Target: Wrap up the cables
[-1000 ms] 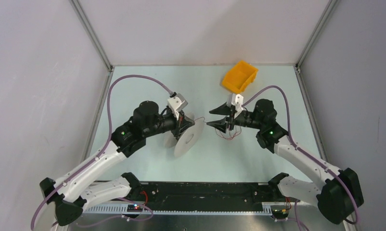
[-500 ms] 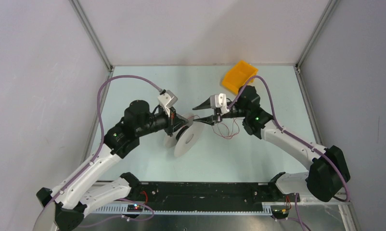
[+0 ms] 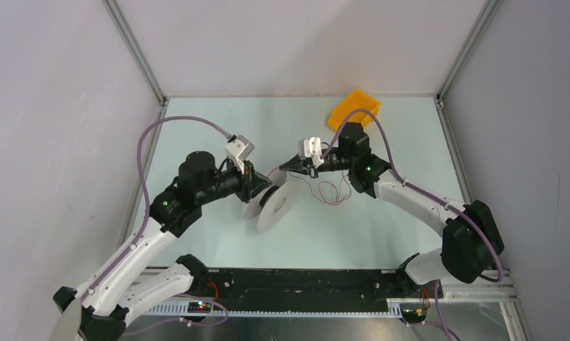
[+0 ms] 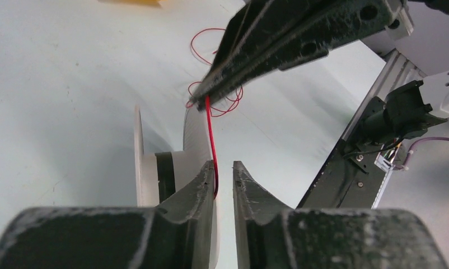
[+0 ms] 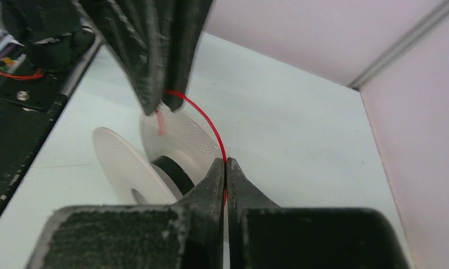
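The cable (image 4: 210,129) is a hair-thin red wire, curving slackly between my two grippers just above a white spool (image 3: 278,206). My right gripper (image 5: 226,162) is shut on the wire, which arcs up from its tips (image 5: 205,120) to the left gripper (image 5: 160,106). In the left wrist view my left gripper (image 4: 224,166) stands a little open, the wire lying against the inner face of one finger (image 4: 202,185). The right gripper's tips (image 4: 200,102) pinch the wire above. Loose red loops (image 3: 332,193) lie on the table right of the spool.
An orange bin (image 3: 353,110) sits at the back of the table, right behind the right arm. The black rail (image 3: 296,288) with the arm bases runs along the near edge. Grey walls close in both sides.
My right arm swung left to the spool and its jaws went from open to shut on the wire. The left gripper drew back slightly left and its jaws parted a little.
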{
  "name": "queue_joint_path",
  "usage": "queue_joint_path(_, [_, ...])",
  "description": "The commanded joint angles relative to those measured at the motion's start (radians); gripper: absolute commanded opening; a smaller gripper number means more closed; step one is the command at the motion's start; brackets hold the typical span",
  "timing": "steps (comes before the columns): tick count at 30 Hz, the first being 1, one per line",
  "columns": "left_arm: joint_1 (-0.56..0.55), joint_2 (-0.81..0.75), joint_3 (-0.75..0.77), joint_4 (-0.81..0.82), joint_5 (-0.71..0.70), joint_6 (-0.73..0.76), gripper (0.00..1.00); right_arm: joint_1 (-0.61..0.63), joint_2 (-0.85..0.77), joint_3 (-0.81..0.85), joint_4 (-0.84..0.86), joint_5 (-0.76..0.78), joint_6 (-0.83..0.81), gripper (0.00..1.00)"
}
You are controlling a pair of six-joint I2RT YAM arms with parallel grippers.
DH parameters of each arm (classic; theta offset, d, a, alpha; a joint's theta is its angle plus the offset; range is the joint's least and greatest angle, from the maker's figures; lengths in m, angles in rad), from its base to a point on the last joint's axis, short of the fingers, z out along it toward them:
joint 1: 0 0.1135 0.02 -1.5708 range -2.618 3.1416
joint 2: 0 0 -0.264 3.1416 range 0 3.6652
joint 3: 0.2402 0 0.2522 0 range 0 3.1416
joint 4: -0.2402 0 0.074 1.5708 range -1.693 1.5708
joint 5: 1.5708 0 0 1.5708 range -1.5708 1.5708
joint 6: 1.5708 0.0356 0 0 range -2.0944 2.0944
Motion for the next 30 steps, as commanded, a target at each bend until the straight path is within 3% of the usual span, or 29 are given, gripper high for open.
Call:
queue_joint_path(1, [0.012,-0.054,-0.019,-0.014,-0.085,-0.027,0.28,-0.057,0.02,0.065,0.02,0.059,-0.038,0.0])
queue_joint_path(6, [0.012,-0.141,-0.062,-0.039,-0.253,-0.013,0.49,-0.16,0.046,0.134,0.079,0.154,-0.019,0.0])
queue_joint_path(11, [0.012,-0.204,-0.092,-0.065,-0.39,-0.02,0.58,-0.194,0.075,0.222,0.131,0.322,-0.072,0.0])
queue_joint_path(21, [0.015,-0.243,-0.101,-0.083,-0.395,-0.034,0.64,-0.069,0.123,0.252,-0.168,-0.075,-0.257,0.0])
queue_joint_path(30, [0.018,-0.273,-0.124,-0.06,-0.366,-0.032,0.66,0.0,0.146,0.239,-0.286,-0.127,-0.316,0.0])
